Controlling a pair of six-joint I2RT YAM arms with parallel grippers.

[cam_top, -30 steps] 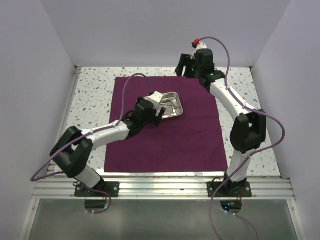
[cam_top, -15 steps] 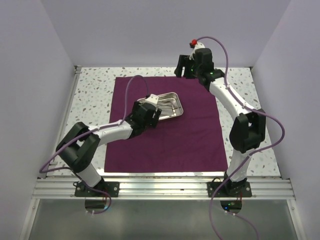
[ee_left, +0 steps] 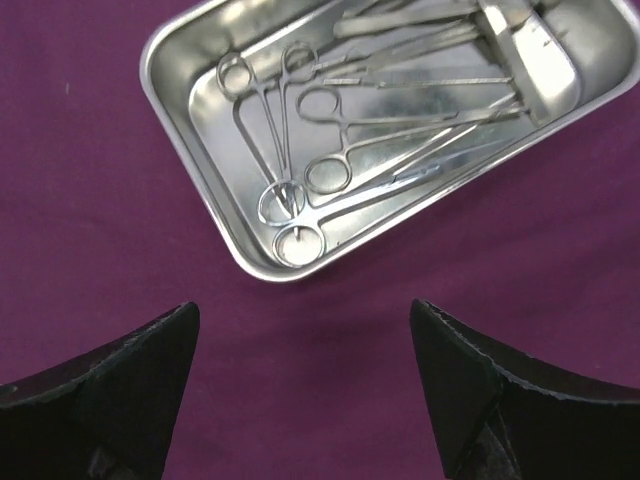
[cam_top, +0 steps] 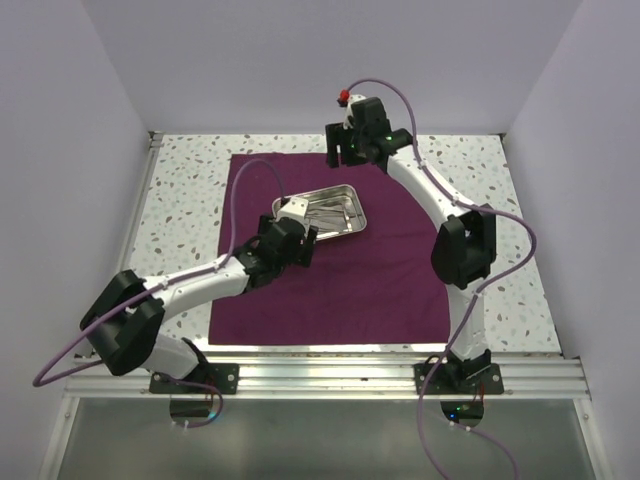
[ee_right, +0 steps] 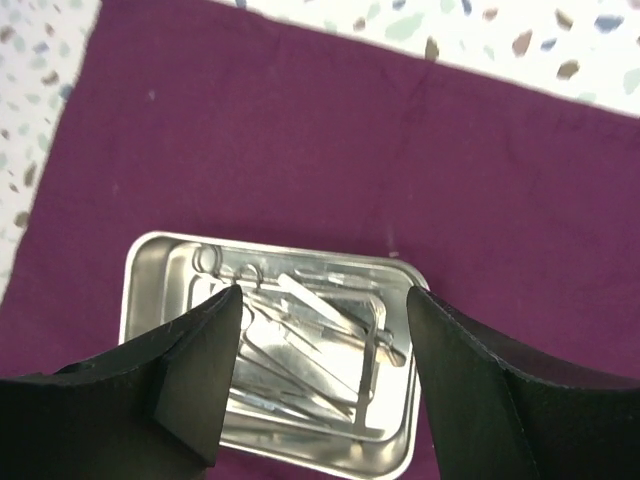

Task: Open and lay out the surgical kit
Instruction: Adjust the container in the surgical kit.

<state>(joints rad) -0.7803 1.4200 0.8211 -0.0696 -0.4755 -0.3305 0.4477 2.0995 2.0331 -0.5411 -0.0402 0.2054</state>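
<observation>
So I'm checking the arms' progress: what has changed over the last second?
The left pincer, open, drew back slightly from the tray, and its elbow swung out to the left. The right pincer, also open, swung left along the far edge of the cloth and now faces the tray. Nothing was gripped or released. The tray, the instruments in it and the spread cloth stayed put.
</observation>
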